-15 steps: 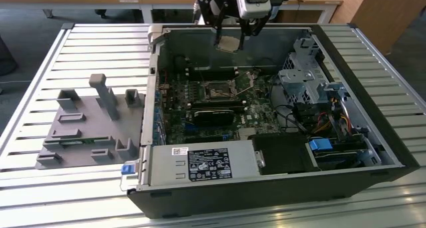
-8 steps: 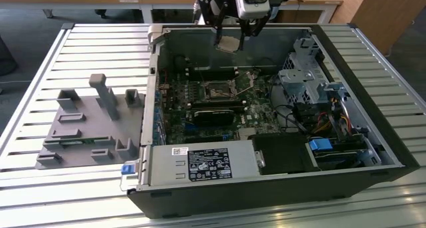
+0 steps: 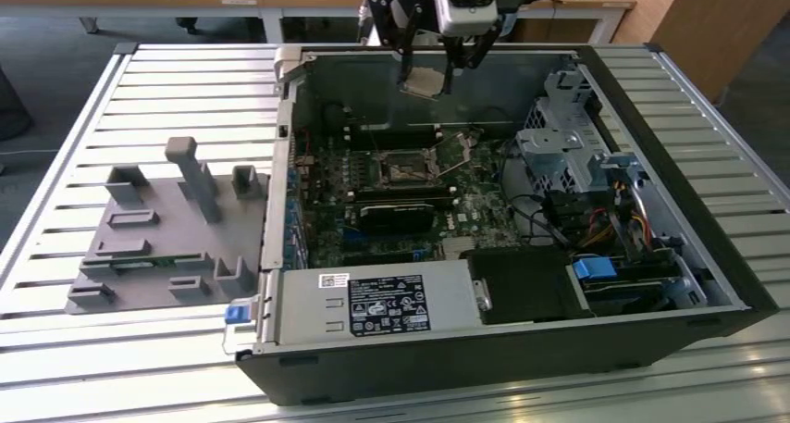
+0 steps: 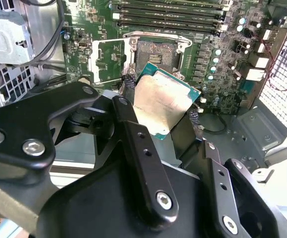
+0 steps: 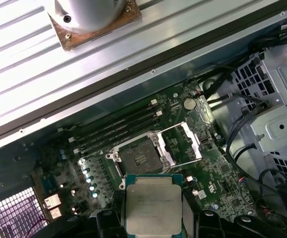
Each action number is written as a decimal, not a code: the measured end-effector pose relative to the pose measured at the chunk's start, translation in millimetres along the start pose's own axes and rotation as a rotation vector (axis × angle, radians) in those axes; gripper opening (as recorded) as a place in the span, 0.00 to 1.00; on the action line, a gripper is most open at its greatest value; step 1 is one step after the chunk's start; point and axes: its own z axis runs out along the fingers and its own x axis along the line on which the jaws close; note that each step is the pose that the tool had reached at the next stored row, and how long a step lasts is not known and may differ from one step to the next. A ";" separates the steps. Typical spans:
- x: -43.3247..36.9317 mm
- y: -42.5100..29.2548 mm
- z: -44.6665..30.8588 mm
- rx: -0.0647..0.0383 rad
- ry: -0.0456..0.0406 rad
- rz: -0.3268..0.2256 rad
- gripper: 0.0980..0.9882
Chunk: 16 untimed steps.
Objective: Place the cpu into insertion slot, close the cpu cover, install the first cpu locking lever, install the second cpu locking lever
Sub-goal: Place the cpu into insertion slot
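- The gripper (image 3: 426,77) is clamped on the cpu (image 3: 424,81), pinching it by two opposite edges; the metal top faces the camera in both wrist views.
- The cpu hangs in the air above the open case (image 3: 642,99), near its far wall in the exterior view. It is well above the board (image 3: 484,221) and touches nothing but the gripper.
- The slot (image 5: 138,158) lies bare with its dark centre exposed; the cover (image 5: 193,140) is swung back beside it, so nothing is seated or closed yet.
- Risk, as I judge it: the cpu looks tilted in the exterior view and turned relative to the slot in the second wrist view. Lowered like that, it would land skewed — one corner first — and could damage the slot's contacts.
- The grip is on thin edges only; a jolt could let the cpu slip and fall onto the board.
- The raised cover sits close to the slot — a sideways drift on the way down could catch it.
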 end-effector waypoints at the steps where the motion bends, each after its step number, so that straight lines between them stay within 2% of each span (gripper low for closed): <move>1: 0.0 0.0 0.1 0.000 -0.0004 0.004 0.50; 16: 0.1 0.1 1.0 0.003 -0.0072 0.066 0.50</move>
